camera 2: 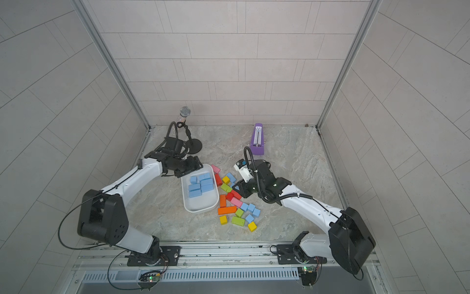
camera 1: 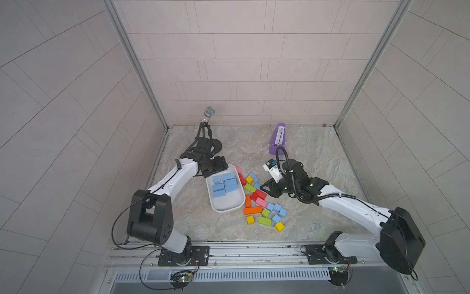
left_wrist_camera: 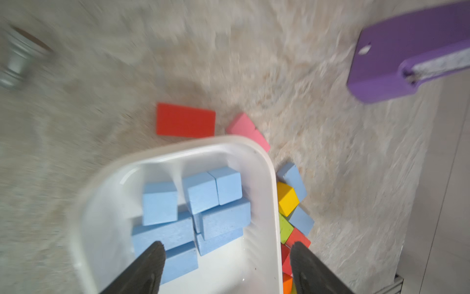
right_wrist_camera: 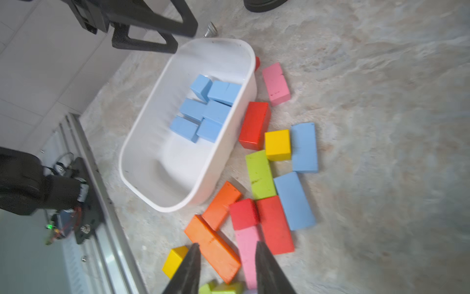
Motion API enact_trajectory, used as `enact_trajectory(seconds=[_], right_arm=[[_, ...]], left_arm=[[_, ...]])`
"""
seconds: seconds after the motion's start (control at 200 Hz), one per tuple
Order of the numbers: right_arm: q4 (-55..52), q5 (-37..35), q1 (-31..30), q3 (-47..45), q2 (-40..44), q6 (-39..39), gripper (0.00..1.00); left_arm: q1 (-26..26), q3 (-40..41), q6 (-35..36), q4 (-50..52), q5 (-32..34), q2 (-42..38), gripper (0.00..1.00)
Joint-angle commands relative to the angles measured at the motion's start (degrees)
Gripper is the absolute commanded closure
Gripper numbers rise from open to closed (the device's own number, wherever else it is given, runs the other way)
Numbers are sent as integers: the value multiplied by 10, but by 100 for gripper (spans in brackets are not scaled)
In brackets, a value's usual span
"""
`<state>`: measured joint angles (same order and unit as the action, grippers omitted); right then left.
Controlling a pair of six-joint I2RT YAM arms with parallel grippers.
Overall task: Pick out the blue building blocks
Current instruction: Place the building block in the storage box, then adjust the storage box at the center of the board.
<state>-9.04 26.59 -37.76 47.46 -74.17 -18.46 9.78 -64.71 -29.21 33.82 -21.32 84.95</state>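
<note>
Blue building blocks [camera 1: 225, 184] lie heaped in the white tray [camera 1: 226, 207]; more sit among the mixed-colour blocks [camera 1: 253, 210] beside it. My left gripper [left_wrist_camera: 226, 245] hangs over the tray, jaws wide, empty. My right gripper [right_wrist_camera: 226, 245], narrowly parted and empty, hovers over that pile.

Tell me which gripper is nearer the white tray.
Left. The left gripper hangs over the tray's far end; the right gripper is beside it, above the mixed blocks.

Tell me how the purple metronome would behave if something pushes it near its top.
The purple metronome stands tall on a narrow base, so it would probably tip rather than slide. Its shell looks like hard plastic, likely stiff. Its flat sides suggest it would not roll once down.
</note>
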Motion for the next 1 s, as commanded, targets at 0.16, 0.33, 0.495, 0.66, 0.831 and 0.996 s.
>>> enact_trajectory(seconds=[0.16, 0.33, 0.495, 0.66, 0.831, 0.996], right_arm=[[-4, -1, -68, 135, -153, -126, 51], [-2, 14, -70, 165, -217, -178, 51], [-3, 18, -79, 170, -237, -201, 50], [36, 46, -86, 155, -253, -240, 50], [58, 54, -103, 150, -265, -265, 51], [89, 58, -116, 146, -268, -287, 52]], left_arm=[[-128, 103, 11, -6, -54, -41, 15], [-134, 164, -25, -94, -108, -50, 15], [-129, 172, -36, -116, -118, -29, 15], [-126, 155, -36, -127, -138, 9, 15], [-113, 145, -46, -134, -151, 27, 16], [-104, 124, -43, -135, -158, 51, 16]])
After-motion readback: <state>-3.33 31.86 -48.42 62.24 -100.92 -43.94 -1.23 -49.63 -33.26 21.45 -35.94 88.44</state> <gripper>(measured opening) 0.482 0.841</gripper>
